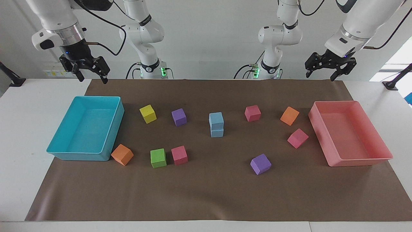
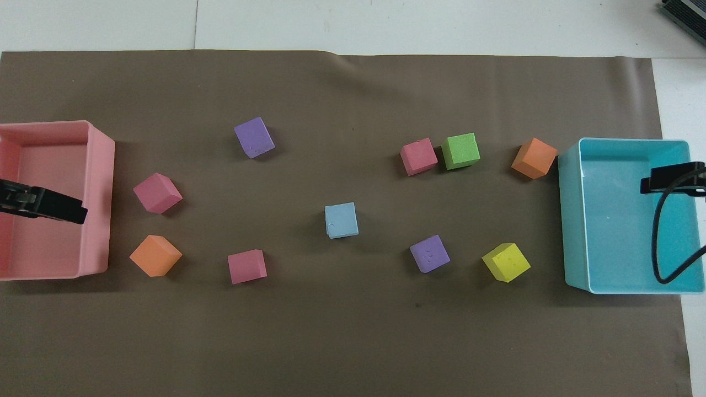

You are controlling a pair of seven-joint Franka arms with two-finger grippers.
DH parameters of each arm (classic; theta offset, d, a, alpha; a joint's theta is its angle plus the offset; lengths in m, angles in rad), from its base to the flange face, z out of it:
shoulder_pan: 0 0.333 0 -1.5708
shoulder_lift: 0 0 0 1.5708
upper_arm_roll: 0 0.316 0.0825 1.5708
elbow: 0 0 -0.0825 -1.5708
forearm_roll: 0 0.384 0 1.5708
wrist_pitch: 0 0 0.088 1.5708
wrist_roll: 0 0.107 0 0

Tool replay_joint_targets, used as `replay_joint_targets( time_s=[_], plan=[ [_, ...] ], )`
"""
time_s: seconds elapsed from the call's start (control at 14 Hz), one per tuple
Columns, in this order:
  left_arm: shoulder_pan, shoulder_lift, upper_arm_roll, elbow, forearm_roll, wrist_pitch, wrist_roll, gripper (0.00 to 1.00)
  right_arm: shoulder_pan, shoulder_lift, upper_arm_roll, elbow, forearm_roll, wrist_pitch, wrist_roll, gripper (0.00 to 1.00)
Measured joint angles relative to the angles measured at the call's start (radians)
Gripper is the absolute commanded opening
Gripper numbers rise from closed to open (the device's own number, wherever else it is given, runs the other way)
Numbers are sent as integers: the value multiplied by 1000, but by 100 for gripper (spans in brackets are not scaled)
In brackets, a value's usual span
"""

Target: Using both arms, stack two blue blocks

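Observation:
The two blue blocks stand stacked mid-mat, the upper block (image 1: pixel 216 120) resting squarely on the lower block (image 1: pixel 217 132). From overhead the blue stack (image 2: pixel 341 220) reads as one square. My right gripper (image 1: pixel 91 76) hangs high and open over the mat's edge by the cyan tray, holding nothing; in the overhead view the right gripper (image 2: pixel 670 177) lies over that tray. My left gripper (image 1: pixel 329 73) is raised and open, empty, above the pink tray's robot-side end; in the overhead view the left gripper (image 2: pixel 55 204) covers the tray's floor.
A cyan tray (image 1: pixel 113 129) sits at the right arm's end, a pink tray (image 1: pixel 322 130) at the left arm's end. Yellow (image 1: pixel 148 113), purple (image 1: pixel 179 116), pink (image 1: pixel 252 113), orange (image 1: pixel 289 115), green (image 1: pixel 158 158) and other cubes lie scattered around the stack.

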Motion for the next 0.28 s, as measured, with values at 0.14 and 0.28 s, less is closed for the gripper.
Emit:
replay_joint_targets(
  time_s=[0.14,0.28],
  plan=[
    [0,0,0,0,0,0,0,100,2,2,7,0,0,-2,-2,100],
    [0,0,0,0,0,1,0,100,5,3,13,6,0,-34,-2,100]
  ],
)
